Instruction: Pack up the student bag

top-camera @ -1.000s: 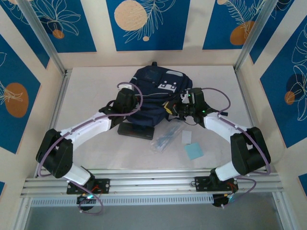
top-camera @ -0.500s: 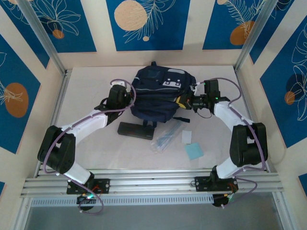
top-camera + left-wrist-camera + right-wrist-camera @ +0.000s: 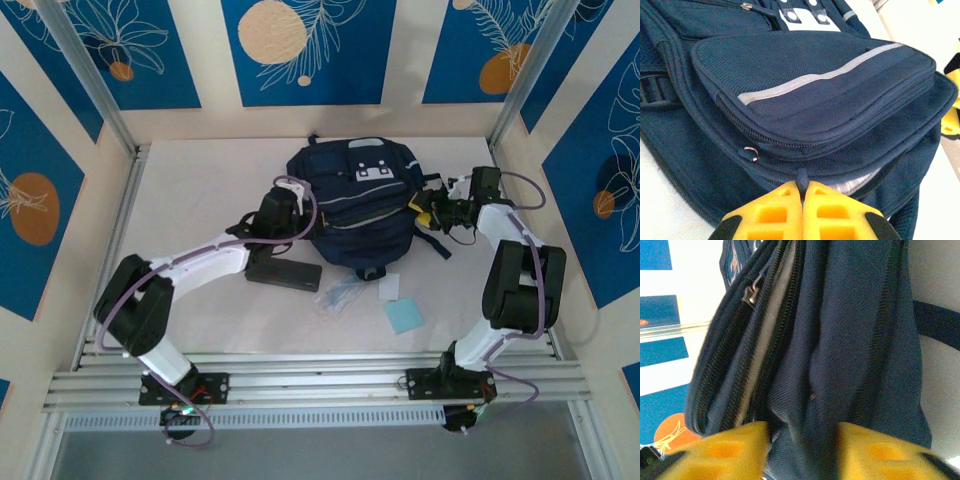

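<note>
The student bag, a navy backpack with grey stripes and a light grey buckle patch, lies at the table's back middle. At its left side my left gripper is shut on a dark zipper pull of the bag. Its yellow fingers pinch the tab just below the front pocket. On the bag's right edge my right gripper is shut on a bunched fold of the navy fabric. A partly open zipper with grey lining runs up the bag beside that fold.
In front of the bag lie a black flat case, a clear plastic pouch, a small white card and a light blue card. Cream walls and aluminium rails enclose the table on three sides.
The bag has shifted right and turned. Both grippers travelled with it: the right arm swung out to the right, the left arm reached further right.
</note>
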